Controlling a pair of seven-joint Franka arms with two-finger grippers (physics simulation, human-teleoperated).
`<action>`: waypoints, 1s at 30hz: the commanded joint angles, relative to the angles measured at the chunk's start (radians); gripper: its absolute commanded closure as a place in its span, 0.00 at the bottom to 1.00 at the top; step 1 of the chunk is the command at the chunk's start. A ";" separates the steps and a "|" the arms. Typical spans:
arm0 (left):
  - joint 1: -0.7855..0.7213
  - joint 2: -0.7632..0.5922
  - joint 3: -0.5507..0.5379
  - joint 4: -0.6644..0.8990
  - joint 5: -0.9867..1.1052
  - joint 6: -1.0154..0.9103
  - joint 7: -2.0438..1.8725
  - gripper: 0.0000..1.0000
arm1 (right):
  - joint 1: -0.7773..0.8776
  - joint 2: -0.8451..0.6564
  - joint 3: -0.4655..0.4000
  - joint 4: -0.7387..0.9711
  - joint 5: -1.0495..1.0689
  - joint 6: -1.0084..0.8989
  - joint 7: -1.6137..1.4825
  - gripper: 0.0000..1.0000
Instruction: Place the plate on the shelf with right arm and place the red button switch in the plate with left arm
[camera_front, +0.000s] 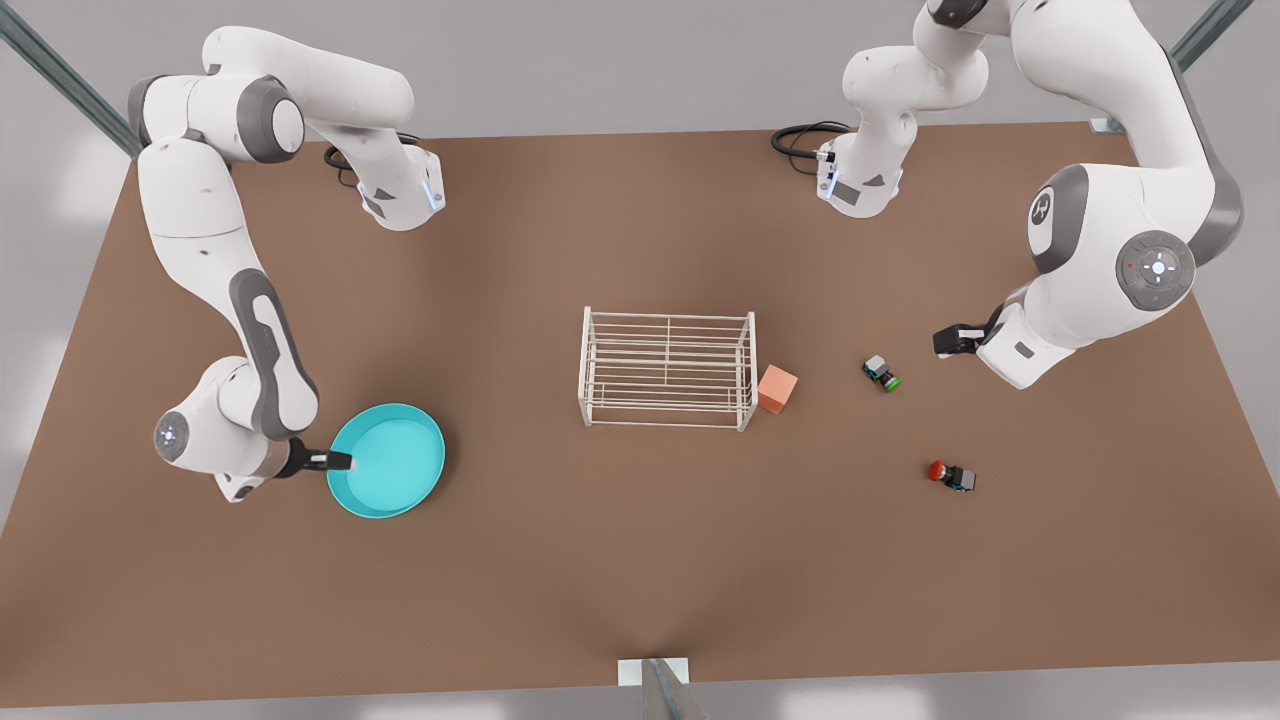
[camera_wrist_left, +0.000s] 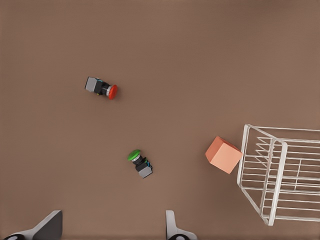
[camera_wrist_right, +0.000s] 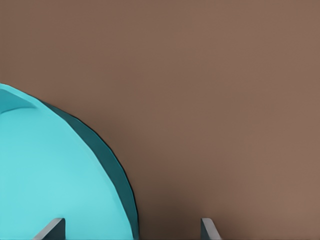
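Right gripper sits at the plate on the front view's left, near side of the table; its fingers are spread in the right wrist view, one over the dish floor and one outside, so they straddle the raised rim, jaws not closed, nothing held yet. That looks like a rim pinch being set up, since a shallow dish gives no other edge to grab. Plate lies flat on the table, well apart from the shelf, which stands mid-table with nothing on it. Orange cube sits just beside the shelf's right end, may get in the way of a low approach from that side. Left gripper hangs on the front view's right, above the table, fingers wide apart in the left wrist view, holding nothing; this arm waits, sensible since the switch goes in only after the plate is racked. Red button switch lies on its side on the table, nearer than the green-capped switch, the two well apart. Green one sits closer to the left gripper, so wrong-pick risk. Task barely begun: plate not lifted, red switch untouched.
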 joint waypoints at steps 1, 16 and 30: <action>0.001 -0.001 0.000 0.000 0.001 0.002 -0.007 0.00 | 0.000 0.000 0.000 -0.001 0.001 0.006 -0.092 0.05; 0.001 -0.001 0.000 0.000 0.001 0.000 -0.007 0.00 | 0.005 0.019 0.000 0.007 -0.001 -0.001 -0.098 0.79; -0.001 0.000 0.000 0.000 0.004 0.002 -0.010 0.00 | 0.000 -0.017 0.142 0.205 0.072 -0.066 -0.141 0.79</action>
